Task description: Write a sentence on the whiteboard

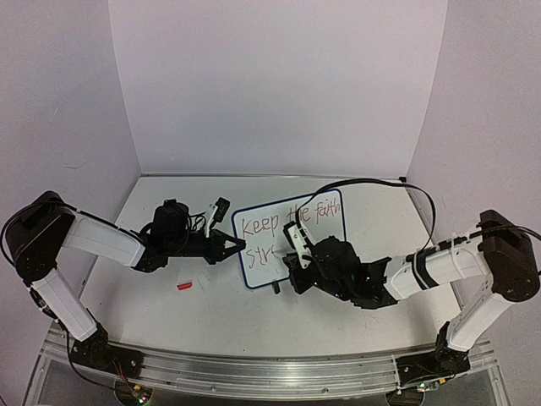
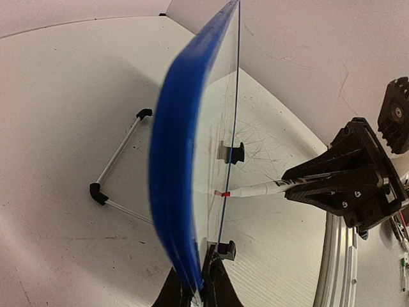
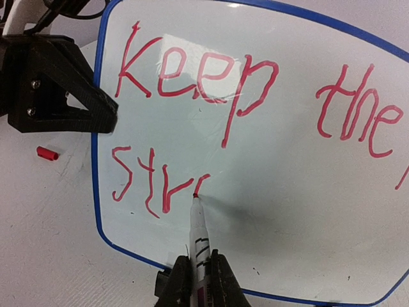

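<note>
The board point(image 1: 262, 241) sits mid-table point(image 1: 254, 334), slightly right of centre, between the two arms. Its long axis runs left to right, the right end angled a little toward the far wall, and its written face is turned up toward the top camera. It is propped at a steep slant, not lying flat. Two black clip feet point(image 2: 233, 152) show along one long edge.

The sentence point(image 1: 287, 218) runs along the long axis in red. The upper line reads "Keep the faith" and the lower line reads only "Str" point(image 3: 150, 182), starting at the board's left end.

The left fingers point(image 2: 217, 291) are closed narrow on the blue rim at the board's left short edge, pinching it edge-on.

The right fingers point(image 3: 225, 288) are clamped on a white marker point(image 3: 199, 246). The marker's long axis points away from the right arm, up the board toward the writing. Its red tip touches the face at the foot of a new stroke, right of the "r".

A small red piece point(image 1: 183, 287) lies on the table, left of the board and near the left fingers, apart from both.
</note>
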